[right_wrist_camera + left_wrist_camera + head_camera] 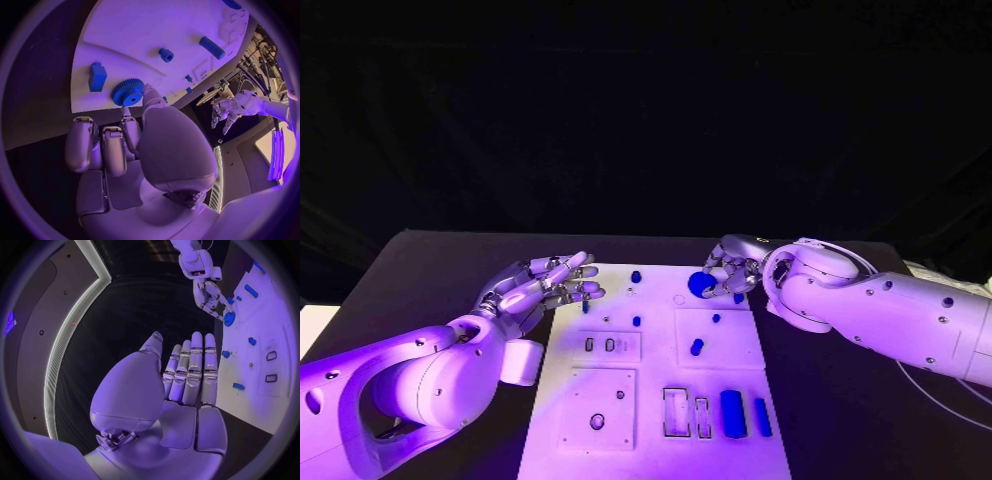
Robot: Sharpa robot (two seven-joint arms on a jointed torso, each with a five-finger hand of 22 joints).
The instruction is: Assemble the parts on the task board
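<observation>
Black cloth hangs behind a dark worktop (444, 262), and on it lies the white task board (661, 400), running from near to far. At the board's far right corner sits a round blue gear (700, 284), toothed at its rim (the teeth are plain in the right wrist view). The right robot hand (730, 272) is at that gear, fingertips on or just beside it; whether it truly grips the gear I cannot tell. Just beside the gear stands a blue block (97, 76). Farther along the board lie a small blue peg (697, 347), a long blue bar (733, 414) and a thinner bar (763, 417) at the near right. The left robot hand (538, 285) hovers released over the board's far left edge, fingers straight and holding nothing. As I judge it, the step is seating the gear: keep it level, centre it over its post, and press straight down without tilting.
</observation>
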